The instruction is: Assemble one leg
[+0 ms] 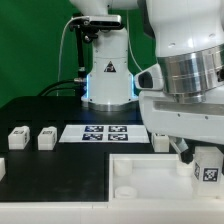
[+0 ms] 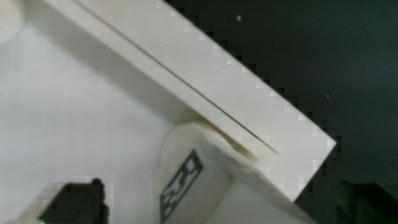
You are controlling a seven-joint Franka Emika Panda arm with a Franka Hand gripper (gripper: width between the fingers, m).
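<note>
My gripper (image 1: pixel 203 163) is at the exterior view's right, low over the large white tray (image 1: pixel 150 178). It is shut on a leg (image 1: pixel 208 171), a small white post with a black-and-white marker facing the camera. In the wrist view the leg (image 2: pixel 192 180) sits between dark fingers (image 2: pixel 71 203), and its rounded end lies against the tray's raised edge (image 2: pixel 214 95). Whether the leg's end is in a socket is hidden.
Two loose legs (image 1: pixel 18 137) (image 1: pixel 46 138) lie at the exterior view's left on the black table, with another (image 1: pixel 161 141) by the arm. The marker board (image 1: pixel 105 132) lies in the middle. The robot base (image 1: pixel 108 80) stands behind it.
</note>
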